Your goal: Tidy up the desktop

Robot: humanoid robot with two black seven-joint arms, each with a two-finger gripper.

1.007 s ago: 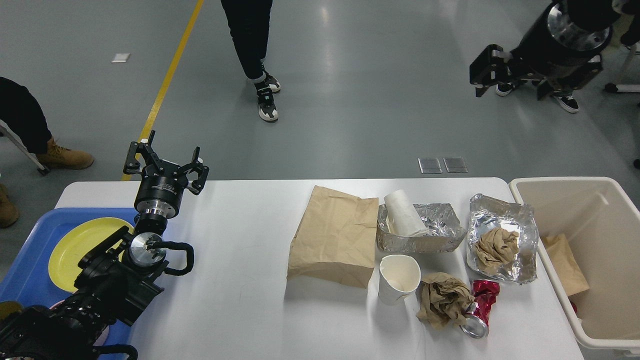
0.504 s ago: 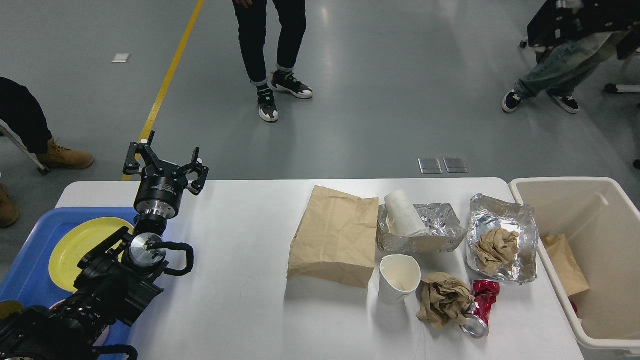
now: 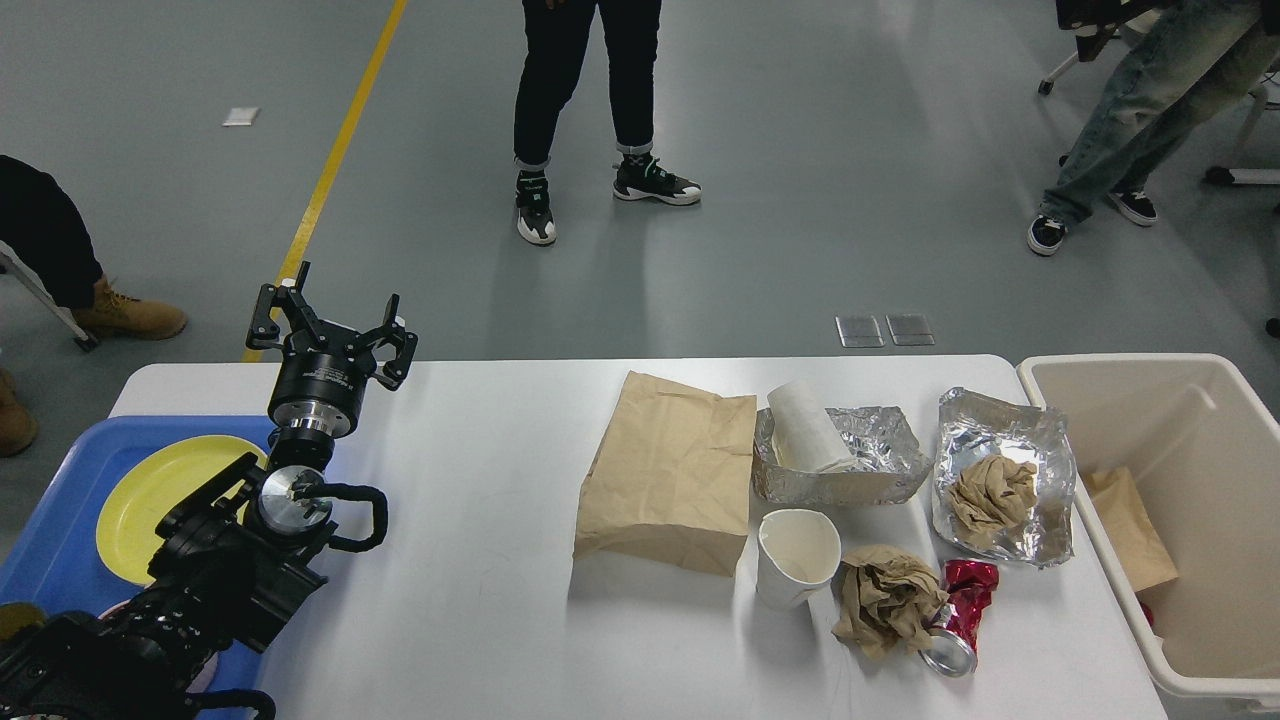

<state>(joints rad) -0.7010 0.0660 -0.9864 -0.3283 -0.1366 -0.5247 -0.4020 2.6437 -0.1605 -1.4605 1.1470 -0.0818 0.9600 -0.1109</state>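
Head view is showing the left gripper [image 3: 333, 325] hanging with its fingers [image 3: 268, 312] spread and released, grasping nothing, at the upper left of the frame over the far left edge of the desktop [image 3: 480, 500]. It is sitting exactly as it was a second ago. Outward from it, the blue tray [image 3: 60, 540] with the yellow plate [image 3: 150, 490] is lying at the lower left.

What has changed is at the upper right: the right arm, raised there a second ago with its fingers apart, is now gone from the frame, so I cannot tell its state. That likely means no grasp is under way, and the tidying is only partly done.

The white surface is filling the lower middle of the frame, and litter is still lying on its right half: a brown paper bag [image 3: 668, 470], a foil tray [image 3: 850, 455], a paper cup [image 3: 797, 555], crumpled brown paper [image 3: 885, 600] and a crushed red can [image 3: 962, 615]. The beige bin [image 3: 1100, 375] is being cut off at the right edge, its bottom mostly hidden.
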